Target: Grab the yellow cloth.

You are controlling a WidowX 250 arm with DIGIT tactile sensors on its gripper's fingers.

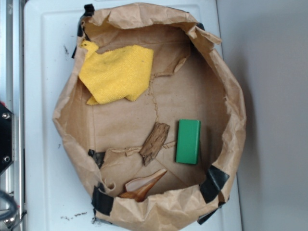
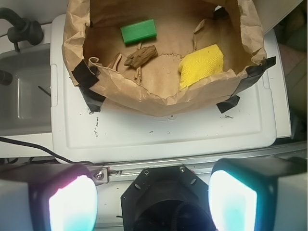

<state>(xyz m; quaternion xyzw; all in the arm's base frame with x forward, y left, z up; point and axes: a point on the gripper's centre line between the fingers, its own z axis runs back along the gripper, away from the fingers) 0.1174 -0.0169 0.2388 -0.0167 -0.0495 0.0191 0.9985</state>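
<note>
In the wrist view the gripper is seen at the bottom edge, its two glowing pads spread wide apart with nothing between them — released, and well back from the work area. Ahead of it a metal rail is crossed, then the white lid-like surface on which a shallow basin of crumpled brown paper is set, its rim fixed at the corners with strips of black tape. The near wall of this paper basin stands between the gripper and everything inside. The yellow cloth is found just behind that wall, to the right in the wrist view, lying flat on the paper floor and partly hidden by the raised rim. In the exterior view the yellow cloth is placed in the upper left of the basin, one edge riding up the paper wall, with nothing resting on it. Well apart from it, a brown piece of bark-like wood is seen near the middle of the floor, and a green rectangular block lies just beside that, not touching it. An orange-brown shell lies against the wall opposite the cloth. No object is set between cloth and gripper other than the paper rim.
</note>
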